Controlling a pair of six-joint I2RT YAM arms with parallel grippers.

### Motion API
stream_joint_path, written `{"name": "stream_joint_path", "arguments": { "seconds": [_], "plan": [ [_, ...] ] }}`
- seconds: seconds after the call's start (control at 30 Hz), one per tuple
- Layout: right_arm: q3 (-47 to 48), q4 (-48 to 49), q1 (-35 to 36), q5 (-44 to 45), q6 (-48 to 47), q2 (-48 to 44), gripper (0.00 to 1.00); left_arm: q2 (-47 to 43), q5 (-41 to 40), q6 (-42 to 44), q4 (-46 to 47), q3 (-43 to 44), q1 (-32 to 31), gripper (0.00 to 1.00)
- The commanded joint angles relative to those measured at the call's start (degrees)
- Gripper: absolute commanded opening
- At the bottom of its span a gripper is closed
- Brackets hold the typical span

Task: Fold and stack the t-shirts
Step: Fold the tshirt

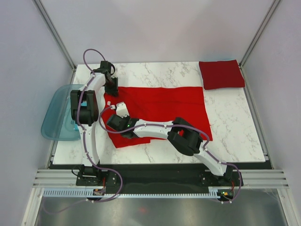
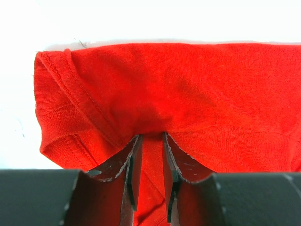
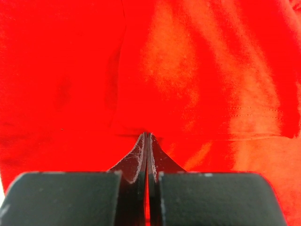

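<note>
The bright red t-shirt [image 1: 164, 106] lies spread across the middle of the marble table [image 1: 235, 136]. At its far left corner my left gripper [image 1: 111, 89] [image 2: 151, 137] is part open over a fold of the red cloth [image 2: 164, 89], which fills the gap between its fingers. Near the shirt's left front part, my right gripper [image 1: 116, 117] [image 3: 148, 134] points down, its jaws pressed together with a thin sliver of the red cloth [image 3: 197, 70] between them. A darker crimson t-shirt [image 1: 221, 74] rests folded into a flat square at the far right corner.
A translucent blue plastic tub [image 1: 61, 113] stands off the table's left edge, beside the left arm. Metal frame posts rise at the far corners. The right arm's elbow [image 1: 186, 136] reaches over the shirt's near edge.
</note>
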Motion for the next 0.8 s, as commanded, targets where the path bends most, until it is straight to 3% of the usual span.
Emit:
{"name": "stream_joint_path", "arguments": {
  "seconds": [0.0, 0.13, 0.2, 0.3, 0.43, 0.53, 0.77],
  "plan": [
    [0.8, -1.5, 0.4, 1.3, -1.3, -2.7, 0.0, 3.2, -1.1, 0.1, 0.7, 0.8, 0.7, 0.32],
    [1.7, -1.7, 0.4, -1.3, -2.8, -2.2, 0.01, 2.7, -1.2, 0.1, 0.7, 0.7, 0.7, 0.32],
    [2.2, -2.4, 0.4, -2.1, -2.9, -2.2, 0.17, 1.9, -1.2, 0.3, 0.7, 0.6, 0.7, 0.32],
    [1.6, -2.8, -1.1, -5.4, -3.6, -4.6, 0.27, -0.6, -0.9, 0.5, 0.6, 0.1, 0.7, 0.33],
    [-1.1, -2.3, -4.2, -9.5, -4.6, -10.0, 0.31, -4.9, 0.3, -0.1, 0.5, -0.4, 0.7, 0.34],
    [-7.1, 0.9, -8.6, -17.3, -4.3, -15.5, 0.32, -10.6, -0.1, -0.4, 0.5, -3.4, 0.7, 0.35],
    [-19.0, 9.2, -18.7, -36.3, -8.0, -23.3, 0.38, -23.1, 18.8, -4.2, 2.4, -19.8, 0.8, 0.38]
  ]
}}
